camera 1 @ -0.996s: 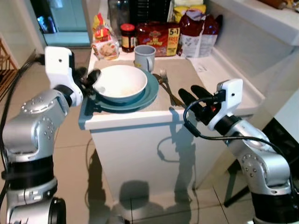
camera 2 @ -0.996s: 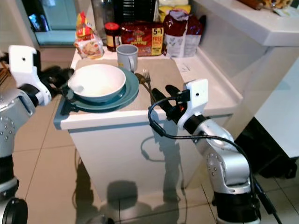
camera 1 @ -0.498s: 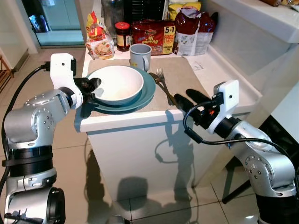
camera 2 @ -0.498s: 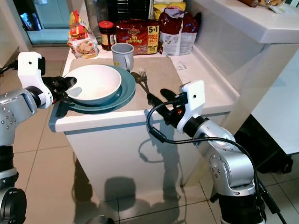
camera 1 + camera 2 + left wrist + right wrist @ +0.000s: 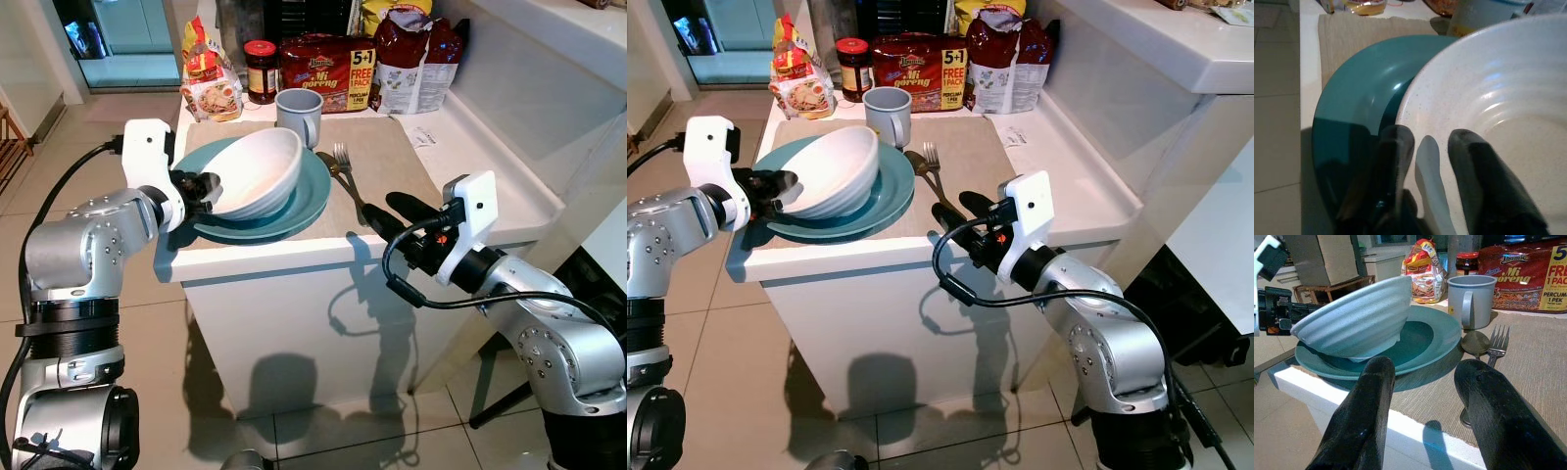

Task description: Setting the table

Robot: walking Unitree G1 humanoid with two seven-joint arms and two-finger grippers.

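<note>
Two jaws at work. Left gripper [image 5: 208, 186] presses down with open jaws on the left rim of the white bowl [image 5: 257, 173], one finger inside, one outside; the bowl is tipped up on the teal plate [image 5: 304, 200], far edge raised in the air. Right gripper [image 5: 397, 215] hovers at the surface's [image 5: 460, 127] front edge, jaws spread apart and gripping nothing. Just ahead of its jaws lie the fork [image 5: 348, 176] and spoon [image 5: 917, 164] on the beige mat [image 5: 387, 157]; the grey mug [image 5: 299, 117] stands beyond.
</note>
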